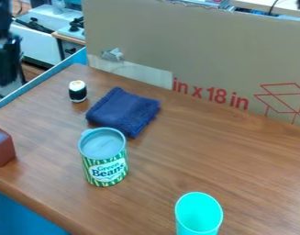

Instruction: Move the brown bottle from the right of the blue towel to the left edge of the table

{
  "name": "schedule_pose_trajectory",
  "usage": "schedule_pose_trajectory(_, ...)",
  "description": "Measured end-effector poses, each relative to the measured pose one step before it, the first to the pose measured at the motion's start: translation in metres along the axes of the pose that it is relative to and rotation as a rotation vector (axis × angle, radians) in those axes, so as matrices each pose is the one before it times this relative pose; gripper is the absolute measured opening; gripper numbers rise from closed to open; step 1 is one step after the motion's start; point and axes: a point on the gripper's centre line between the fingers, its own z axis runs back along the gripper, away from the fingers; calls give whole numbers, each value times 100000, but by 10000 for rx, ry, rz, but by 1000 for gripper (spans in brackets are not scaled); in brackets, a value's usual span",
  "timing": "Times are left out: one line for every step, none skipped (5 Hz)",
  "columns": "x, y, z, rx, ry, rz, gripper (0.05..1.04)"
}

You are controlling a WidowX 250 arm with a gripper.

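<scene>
My pincer (6, 62) is hanging far behind and left of the striped can (104, 163); I'm not managing to tell its state. A small black-and-white roll (78, 92) and folded blue cloth (122, 110) are lying behind the can, a brown bottle (1, 148) standing left, a turquoise cup (198, 215) front-right

One black arm (1, 18) in at the upper left, dropping down to the pincer (6, 83). Pincer also black, hanging roughly upright, tip end down, close to the left edge of view. Dark arm section sits directly above pincer, small greyish patch between the two. Arm further up from pincer is cut off by the view's edge
</scene>
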Motion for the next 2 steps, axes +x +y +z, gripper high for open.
schedule_pose_trajectory(2840,105,2170,493,-792,-742,1001)
schedule_pose_trajectory(1994,-1462,-1776,-525,-69,-193,1001)
